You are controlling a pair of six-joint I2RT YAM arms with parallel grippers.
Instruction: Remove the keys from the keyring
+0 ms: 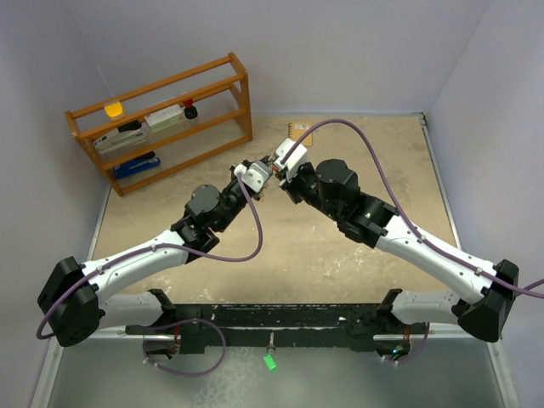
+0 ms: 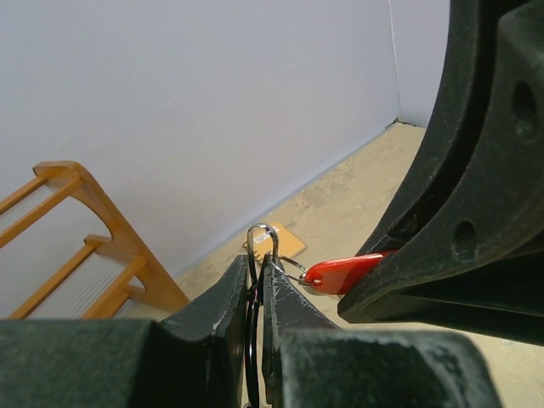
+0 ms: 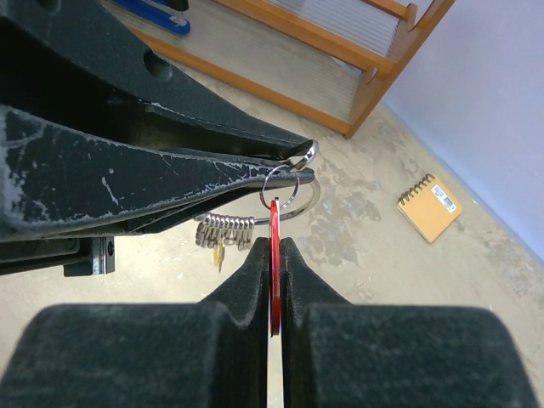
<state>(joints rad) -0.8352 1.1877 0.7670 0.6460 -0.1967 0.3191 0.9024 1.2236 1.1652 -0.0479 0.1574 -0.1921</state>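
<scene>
Nothing's off yet as far as I can tell: left pincer (image 2: 257,270) clamped on the keyring (image 3: 313,155), right pincer (image 3: 274,251) pinching the red key (image 3: 274,223), mid-frame above the surface (image 1: 314,255). Silver keys (image 3: 225,230) all hang on the ring too

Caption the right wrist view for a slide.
Right fingers pinch the red key edge-on while left fingers clamp the keyring, silver keys bunched on it.

- Soft, even, bright light fills all views; the arms cast only faint shadows on the mottled beige tabletop (image 1: 323,272).
- In the wrist views the near black padded fingers (image 3: 127,357) are blurred.
- The thin silver wire keyring (image 3: 316,195) shows a small glint.
</scene>
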